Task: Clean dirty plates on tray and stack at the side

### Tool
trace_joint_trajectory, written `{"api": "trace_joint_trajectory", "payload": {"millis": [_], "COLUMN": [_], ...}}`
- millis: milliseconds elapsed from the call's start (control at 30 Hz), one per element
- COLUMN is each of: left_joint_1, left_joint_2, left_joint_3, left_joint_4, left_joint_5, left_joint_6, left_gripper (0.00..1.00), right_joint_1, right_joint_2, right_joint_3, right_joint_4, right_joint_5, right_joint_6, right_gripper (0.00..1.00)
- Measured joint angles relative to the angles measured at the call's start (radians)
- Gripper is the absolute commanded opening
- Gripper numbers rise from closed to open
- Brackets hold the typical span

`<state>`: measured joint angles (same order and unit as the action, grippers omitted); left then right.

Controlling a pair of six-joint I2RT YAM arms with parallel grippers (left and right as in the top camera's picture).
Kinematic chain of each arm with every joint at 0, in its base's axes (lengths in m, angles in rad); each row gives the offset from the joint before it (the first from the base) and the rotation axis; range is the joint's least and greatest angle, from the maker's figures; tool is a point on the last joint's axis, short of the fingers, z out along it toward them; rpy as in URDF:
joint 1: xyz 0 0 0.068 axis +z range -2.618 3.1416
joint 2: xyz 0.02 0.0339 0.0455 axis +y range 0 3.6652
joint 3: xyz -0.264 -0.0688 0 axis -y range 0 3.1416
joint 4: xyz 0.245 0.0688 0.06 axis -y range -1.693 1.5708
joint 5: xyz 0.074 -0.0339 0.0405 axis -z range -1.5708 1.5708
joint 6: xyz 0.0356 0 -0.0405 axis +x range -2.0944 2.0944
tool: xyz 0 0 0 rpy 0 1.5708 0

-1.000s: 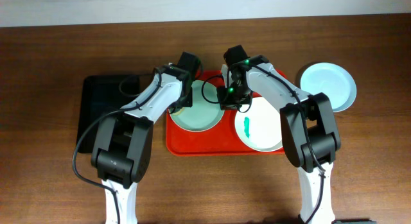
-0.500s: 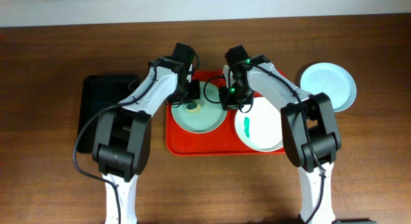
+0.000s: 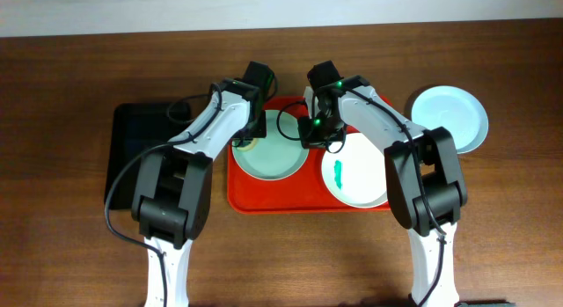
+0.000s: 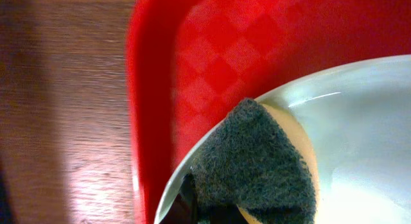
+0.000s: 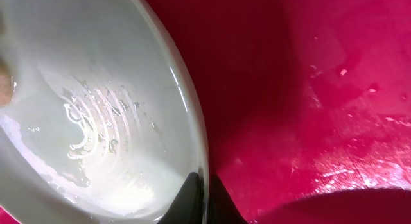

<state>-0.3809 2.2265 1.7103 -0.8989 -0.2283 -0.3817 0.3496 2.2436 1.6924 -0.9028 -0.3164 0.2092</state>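
Plate 1 [image 3: 273, 157] and smeared Plate 2 [image 3: 354, 177] on tray [image 3: 290, 198], Plate 3 [image 3: 449, 118] right of tray | left end effector [image 4: 217, 214] gripping sponge [image 4: 257, 163] (grey side up) on Plate 1's rim | right end effector [image 5: 204, 195] pinching that rim

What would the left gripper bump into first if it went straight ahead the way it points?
The left gripper holds a sponge at the plate edge; next ahead is probably the plate under the sponge, though depth is unclear.
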Motion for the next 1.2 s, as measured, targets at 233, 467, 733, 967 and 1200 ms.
{"api": "trace_joint_trajectory", "payload": {"millis": [233, 467, 733, 967, 1200], "left_joint_1": [0.044, 0.200, 0.406, 0.468, 0.472], "left_joint_2": [-0.148, -0.379, -0.394, -0.394, -0.394], "left_joint_3": [-0.002, -0.002, -0.010, -0.014, -0.014], "left_joint_4": [-0.047, -0.194, -0.257, -0.257, -0.257], "left_joint_5": [-0.082, 0.001, 0.030, 0.039, 0.041], "left_joint_6": [-0.032, -0.049, -0.050, -0.050, -0.050], "left_gripper": [0.00, 0.00, 0.00, 0.00, 0.00], "right_joint_1": [-0.002, 0.005, 0.176, 0.413, 0.529], "right_joint_2": [-0.007, -0.095, -0.289, -0.303, -0.304], "right_joint_3": [0.000, 0.019, 0.053, 0.055, 0.055], "right_joint_4": [-0.018, -0.061, -0.050, 0.039, 0.254], "right_joint_5": [0.035, 0.233, 0.744, 1.317, 1.679], "right_joint_6": [-0.064, -0.115, -0.236, -0.411, -0.746], "right_gripper": [0.04, 0.04, 0.04, 0.04, 0.04]}}
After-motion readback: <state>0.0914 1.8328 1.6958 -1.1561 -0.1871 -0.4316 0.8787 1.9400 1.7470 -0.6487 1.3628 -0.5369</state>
